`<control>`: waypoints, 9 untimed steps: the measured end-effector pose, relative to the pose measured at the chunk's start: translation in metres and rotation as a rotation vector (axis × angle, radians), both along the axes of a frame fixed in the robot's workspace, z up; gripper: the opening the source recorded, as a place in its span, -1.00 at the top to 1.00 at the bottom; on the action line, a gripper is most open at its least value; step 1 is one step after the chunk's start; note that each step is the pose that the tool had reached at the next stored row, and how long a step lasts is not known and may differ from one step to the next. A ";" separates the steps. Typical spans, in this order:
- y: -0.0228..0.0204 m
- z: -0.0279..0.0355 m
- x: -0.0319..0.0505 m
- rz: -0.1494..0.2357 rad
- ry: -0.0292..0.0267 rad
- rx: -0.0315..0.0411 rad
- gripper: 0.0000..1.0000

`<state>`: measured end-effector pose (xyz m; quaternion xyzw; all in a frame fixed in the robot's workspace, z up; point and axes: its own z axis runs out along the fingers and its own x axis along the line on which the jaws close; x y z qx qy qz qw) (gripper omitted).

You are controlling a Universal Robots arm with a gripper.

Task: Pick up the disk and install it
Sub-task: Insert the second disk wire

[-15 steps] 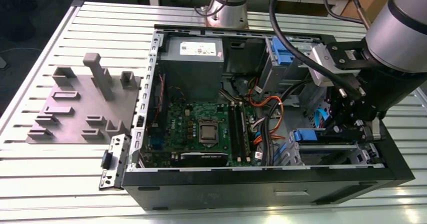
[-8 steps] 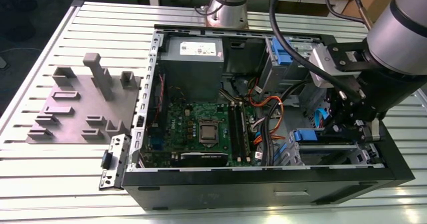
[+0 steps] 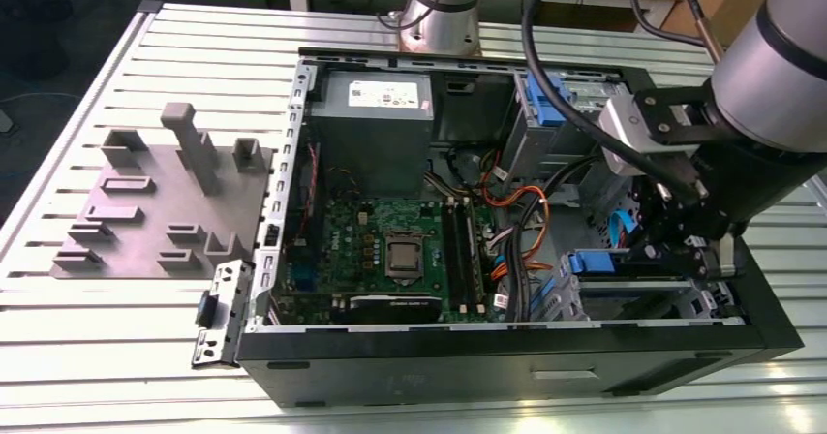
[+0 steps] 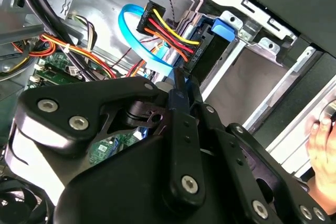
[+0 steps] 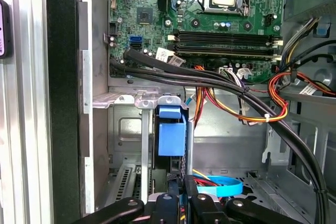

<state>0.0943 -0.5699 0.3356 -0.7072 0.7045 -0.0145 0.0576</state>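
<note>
The disk [image 5: 171, 139] seems seated in its bay [image 5: 126, 135]; we cannot tell whether the end effector [image 5: 184, 181] grips it.

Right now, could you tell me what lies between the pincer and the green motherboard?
In the first wrist view: the disk's blue carrier in the drive bay, then black cables crossing before the motherboard.

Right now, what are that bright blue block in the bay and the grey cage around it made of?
Blue block: probably moulded plastic, going by its even, matte colour and softly rounded edges. Cage: looks like bare sheet steel, dull silver-grey, with stamped openings and folded tabs along its top edge.
</note>
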 end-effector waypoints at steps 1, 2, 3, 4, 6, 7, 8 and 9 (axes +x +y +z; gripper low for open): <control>-0.0002 -0.0002 0.0000 0.000 0.0000 0.0000 0.68; -0.0004 -0.0003 0.0000 0.000 0.0000 -0.0001 0.68; -0.0006 -0.0005 0.0000 0.000 0.0000 -0.0001 0.68; -0.0007 -0.0006 0.0000 -0.001 0.0000 -0.0002 0.68; -0.0010 -0.0010 0.0000 -0.001 0.0000 -0.0001 0.68; -0.0011 -0.0012 0.0000 -0.001 0.0000 -0.0002 0.68; -0.0013 -0.0014 0.0000 -0.001 0.0000 -0.0004 0.68; -0.0014 -0.0018 0.0000 -0.002 0.0000 -0.0003 0.68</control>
